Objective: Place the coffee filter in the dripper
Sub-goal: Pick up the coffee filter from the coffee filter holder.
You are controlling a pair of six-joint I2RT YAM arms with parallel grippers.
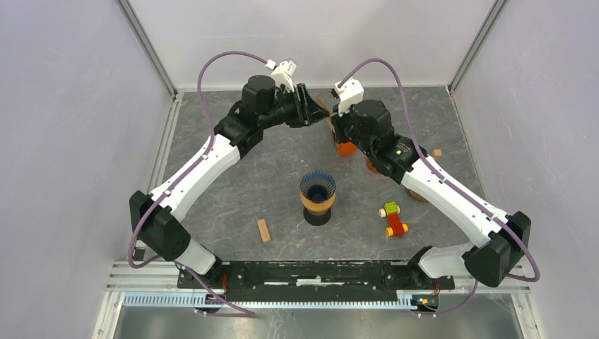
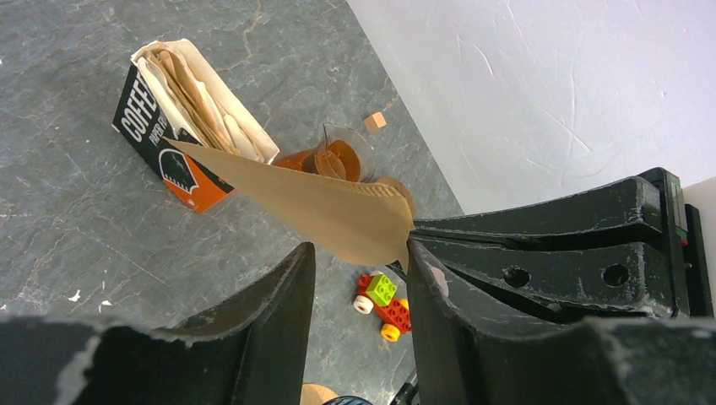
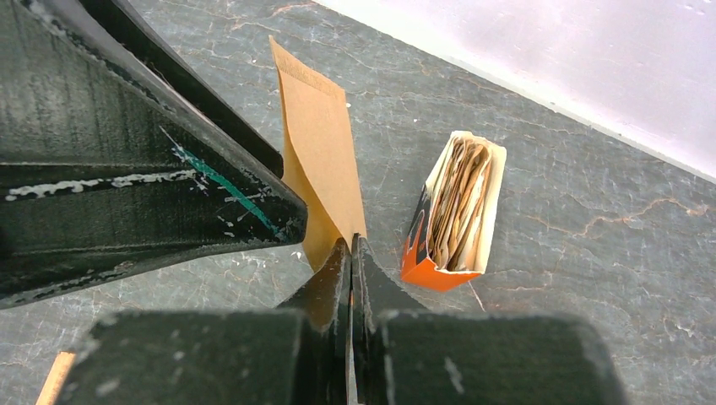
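In the top view we see both arms meeting at the middle of the far edge of the bench (image 1: 233, 183). The left gripper (image 1: 305, 106) and the right gripper (image 1: 332, 116) are nose to nose. The dripper (image 1: 318, 189) waits in the centre, well apart from them.

In the left wrist view the left gripper is spread, one finger on each side of the brown filter (image 2: 321, 207). We think it is there to take the filter over. The box (image 2: 181, 126) lies beyond.

In the right wrist view the right gripper is pinching the filter by its edge and holds it out for the other.
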